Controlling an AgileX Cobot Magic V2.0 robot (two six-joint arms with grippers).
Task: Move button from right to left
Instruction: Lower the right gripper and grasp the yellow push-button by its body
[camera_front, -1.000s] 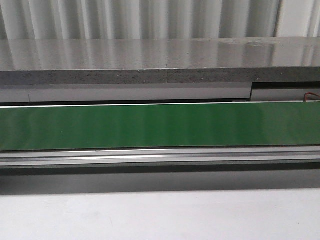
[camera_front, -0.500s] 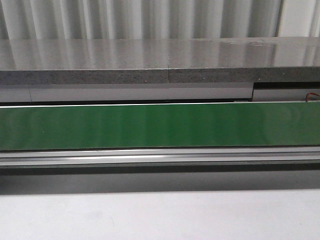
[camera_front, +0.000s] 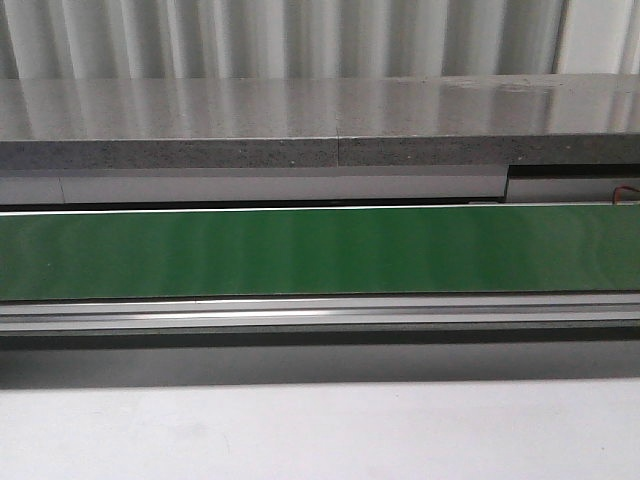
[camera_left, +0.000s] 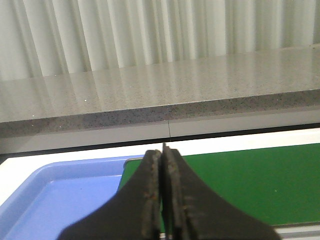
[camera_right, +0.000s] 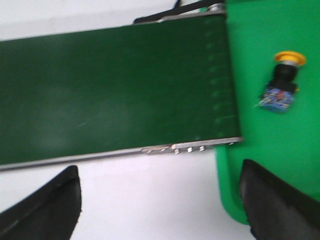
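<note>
The button (camera_right: 281, 83), with a yellow-orange cap, black collar and blue boxy body, lies on its side in a bright green tray (camera_right: 260, 45) in the right wrist view. My right gripper (camera_right: 160, 197) is open, fingers wide apart above the white table, one fingertip (camera_right: 272, 192) over the tray's near corner, short of the button. My left gripper (camera_left: 163, 170) is shut with nothing between its fingers, hovering over the end of the green conveyor belt (camera_left: 250, 180) beside a blue tray (camera_left: 60, 200). Neither gripper nor the button shows in the front view.
The dark green belt (camera_front: 320, 250) runs across the front view with a metal rail (camera_front: 320, 312) along its near side. A grey speckled stone ledge (camera_front: 300, 125) and white curtains stand behind it. White table surface (camera_front: 320, 430) lies in front.
</note>
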